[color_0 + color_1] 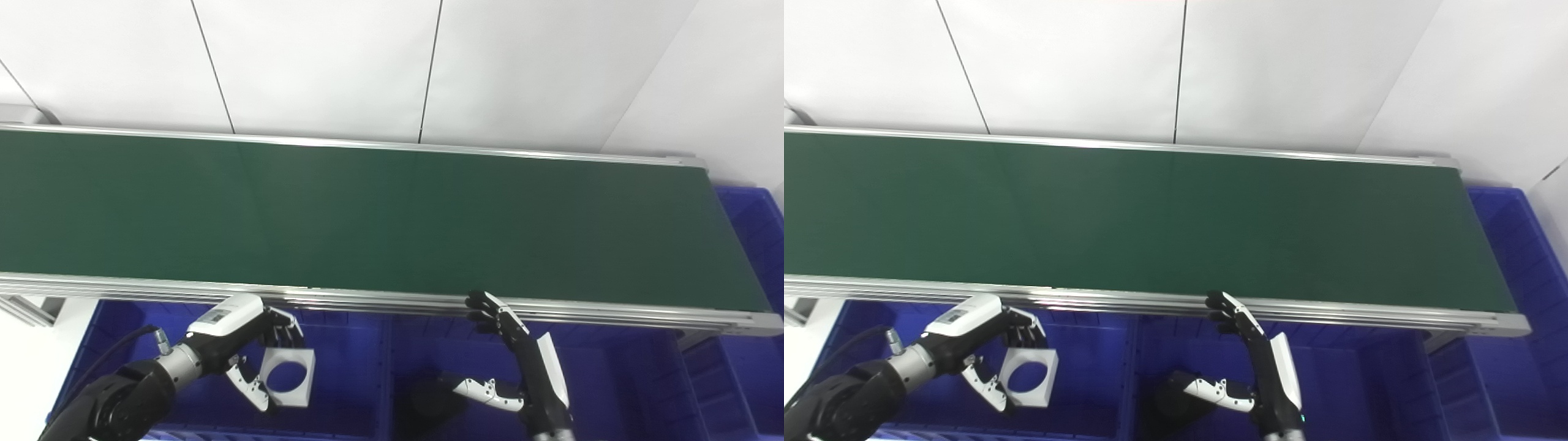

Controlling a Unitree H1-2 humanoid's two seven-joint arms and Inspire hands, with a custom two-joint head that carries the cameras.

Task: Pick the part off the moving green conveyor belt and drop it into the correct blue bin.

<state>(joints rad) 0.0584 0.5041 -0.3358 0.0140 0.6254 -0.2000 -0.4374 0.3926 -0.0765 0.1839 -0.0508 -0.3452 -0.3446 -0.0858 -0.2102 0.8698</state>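
Green conveyor belt [380, 226] spans frame, bare. Blue bins [349, 367] below near rail. Left hand [257, 349] pinches white square part [288, 376] over left bin; round hole faces camera, plate tilted, no clear long axis. Right hand [520, 367] holds nothing, fingers spread, pointing up toward rail.

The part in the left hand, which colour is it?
White part, clearest in the left eye view.
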